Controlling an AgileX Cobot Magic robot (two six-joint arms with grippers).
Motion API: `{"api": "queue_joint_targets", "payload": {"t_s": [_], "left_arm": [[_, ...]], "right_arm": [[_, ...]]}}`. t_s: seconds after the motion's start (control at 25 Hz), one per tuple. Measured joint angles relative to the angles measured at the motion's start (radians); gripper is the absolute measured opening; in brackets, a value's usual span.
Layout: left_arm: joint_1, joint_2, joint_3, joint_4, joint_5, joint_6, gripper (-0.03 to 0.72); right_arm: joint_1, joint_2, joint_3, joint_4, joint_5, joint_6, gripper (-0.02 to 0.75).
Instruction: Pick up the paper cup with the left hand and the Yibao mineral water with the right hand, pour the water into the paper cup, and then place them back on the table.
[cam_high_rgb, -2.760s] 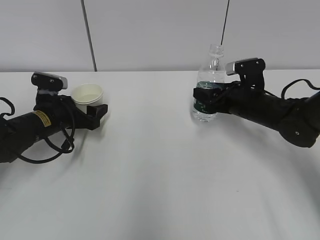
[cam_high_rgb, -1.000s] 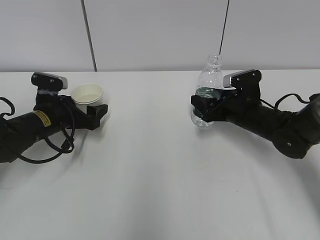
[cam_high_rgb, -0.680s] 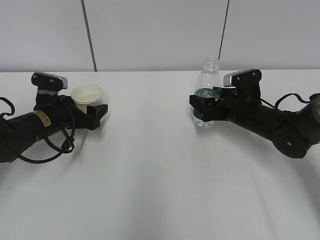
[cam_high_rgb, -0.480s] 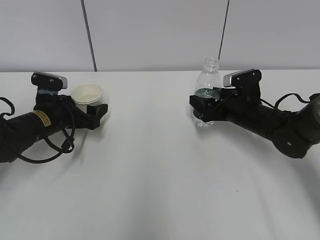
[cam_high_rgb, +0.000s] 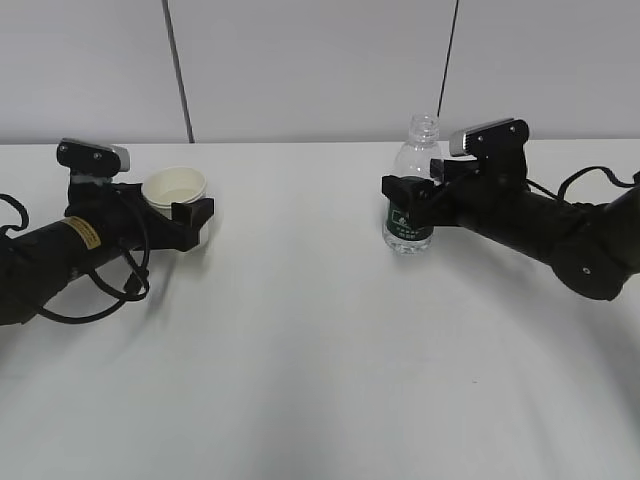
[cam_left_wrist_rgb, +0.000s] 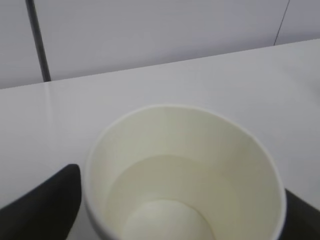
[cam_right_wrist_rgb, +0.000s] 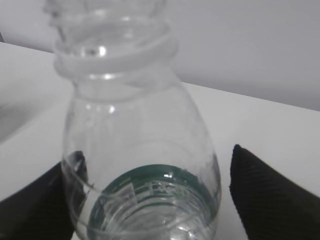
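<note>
The white paper cup (cam_high_rgb: 174, 187) stands on the white table (cam_high_rgb: 320, 350) at the left, with a little water in it. My left gripper (cam_high_rgb: 186, 202) is open and straddles the cup, a finger close on each side; the left wrist view looks down into the cup (cam_left_wrist_rgb: 185, 170) between the black fingertips (cam_left_wrist_rgb: 47, 200). The Yibao mineral water bottle (cam_high_rgb: 409, 205) stands upright on the table at the right, capless, its green label showing. My right gripper (cam_high_rgb: 410, 192) is open around the bottle; the right wrist view shows a gap between the bottle (cam_right_wrist_rgb: 140, 150) and the right finger (cam_right_wrist_rgb: 270, 195).
A pale wall with two dark vertical seams (cam_high_rgb: 178, 70) runs behind the table's far edge. Both arms lie low over the table, cables trailing beside them.
The right arm lowered the bottle onto the table and its jaws have spread, uncovering the green label. The left arm has barely moved while the cup stayed put.
</note>
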Motion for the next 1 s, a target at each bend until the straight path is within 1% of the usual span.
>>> {"api": "queue_joint_targets", "payload": {"t_s": [0.44,1.0], "left_arm": [[0.000,-0.017,0.000,-0.004,0.001,0.000,0.591],[0.000,-0.035,0.000,-0.004,0.003,0.000,0.591]], "right_arm": [[0.000,-0.055,0.000,-0.026,0.009,0.055,0.660],[0.000,-0.100,0.000,-0.028,0.015,0.066,0.658]]}}
